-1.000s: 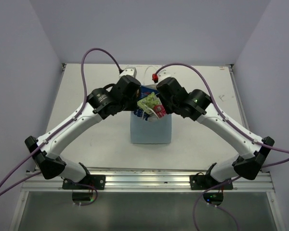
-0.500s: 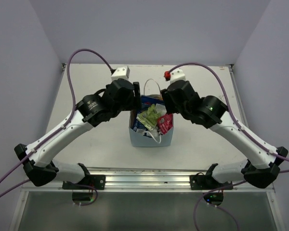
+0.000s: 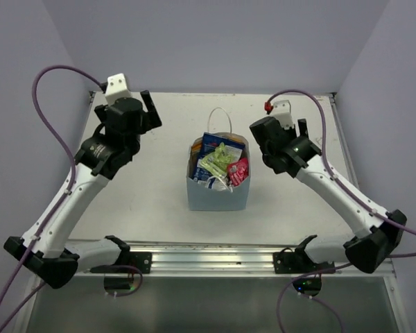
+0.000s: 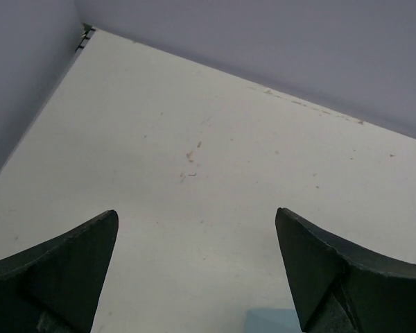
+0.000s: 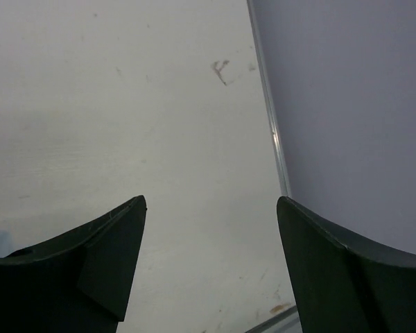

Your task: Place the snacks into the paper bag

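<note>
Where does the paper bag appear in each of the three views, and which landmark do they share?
Top external: the bag stands upright at the centre of the picture.
Left wrist: only a pale blue patch at the bottom edge, right of the middle; it is probably the bag.
Right wrist: not clearly in it.
Shared landmark: the white table, which shows in all three views.

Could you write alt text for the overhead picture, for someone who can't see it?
A pale paper bag stuffed with colourful snacks stands on a white table. The left gripper and right gripper hang open and empty on either side.
</note>
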Robot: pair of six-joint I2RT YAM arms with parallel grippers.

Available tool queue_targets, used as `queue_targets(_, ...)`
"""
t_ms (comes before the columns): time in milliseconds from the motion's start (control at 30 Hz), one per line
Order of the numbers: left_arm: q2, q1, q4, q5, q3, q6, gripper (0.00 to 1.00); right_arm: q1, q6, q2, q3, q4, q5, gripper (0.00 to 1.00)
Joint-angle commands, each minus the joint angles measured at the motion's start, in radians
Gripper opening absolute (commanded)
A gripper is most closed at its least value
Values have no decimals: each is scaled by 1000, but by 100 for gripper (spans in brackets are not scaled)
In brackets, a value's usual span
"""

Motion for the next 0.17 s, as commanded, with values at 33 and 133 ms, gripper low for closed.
queue_targets(33,34,158,97,136,-33,110,100,-77,47,48,-56,32,12,78)
queue_targets(133,39,267,200,263,-71,164,100,-186,25,25,-90,117,-128,87)
